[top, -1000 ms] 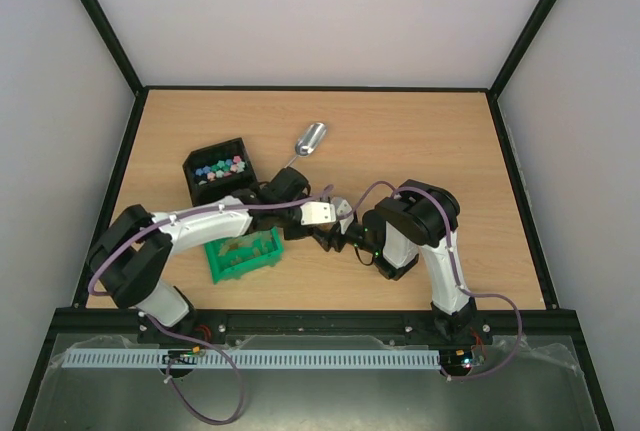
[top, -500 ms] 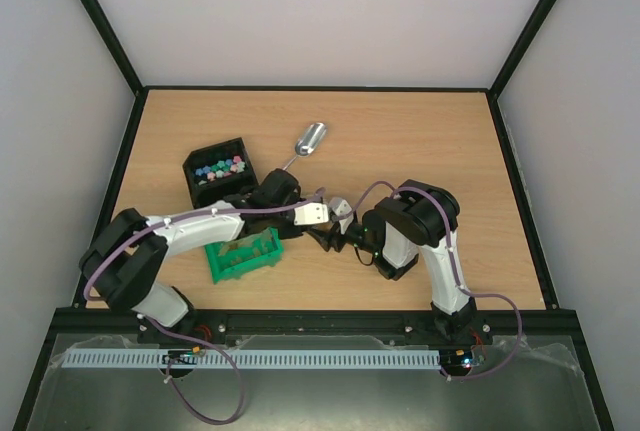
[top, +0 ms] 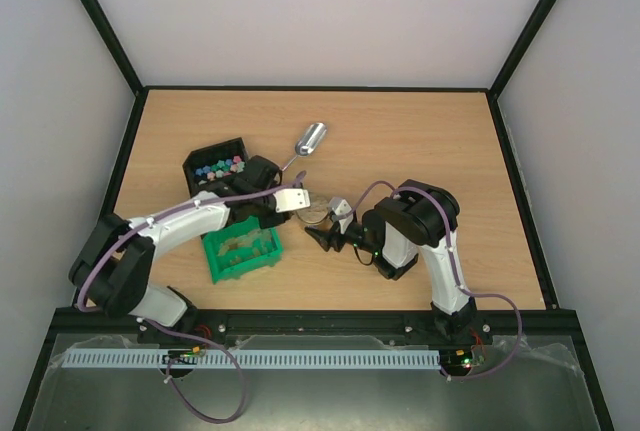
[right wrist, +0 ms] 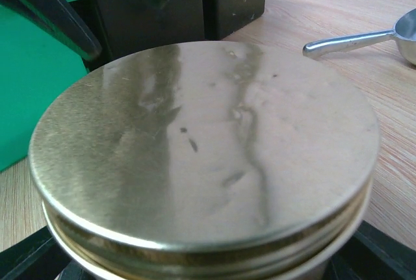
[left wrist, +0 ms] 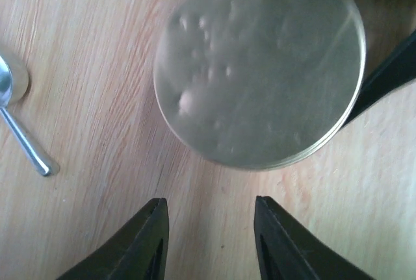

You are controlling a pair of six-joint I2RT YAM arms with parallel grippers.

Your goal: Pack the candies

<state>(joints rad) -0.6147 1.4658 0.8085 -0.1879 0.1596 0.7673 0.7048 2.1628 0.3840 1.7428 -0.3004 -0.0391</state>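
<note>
At the far left of the wooden surface (top: pixel 420 141) stands a black bin (top: pixel 213 153); the candies (top: pixel 221 168) lie inside it, a cluster of blue, green and pink wrappers; whether any candies lie elsewhere cannot be told. Just nearer the arm bases sits a green bin (top: pixel 246 269), tilted askew to the surface edge; its contents are too small to make out from above. The left arm reaches across both bins towards the middle; the left claw (left wrist: pixel 209 203) is spread, with bare wood between its two dark fingers and nothing pinched; it hangs just short of a gold-lidded jar (left wrist: pixel 260 65). A metal scoop (top: pixel 310 138) lies on the wood beyond the jar, bowl away from the arms and handle pointing back towards the jar; it touches neither claw. The jar stands upright at the centre, lid on, its flat top dull and smudged; the right claw (top: pixel 322 223) comes at it from the right and clasps it, one dark finger on each side of the body below the lid rim.
</note>
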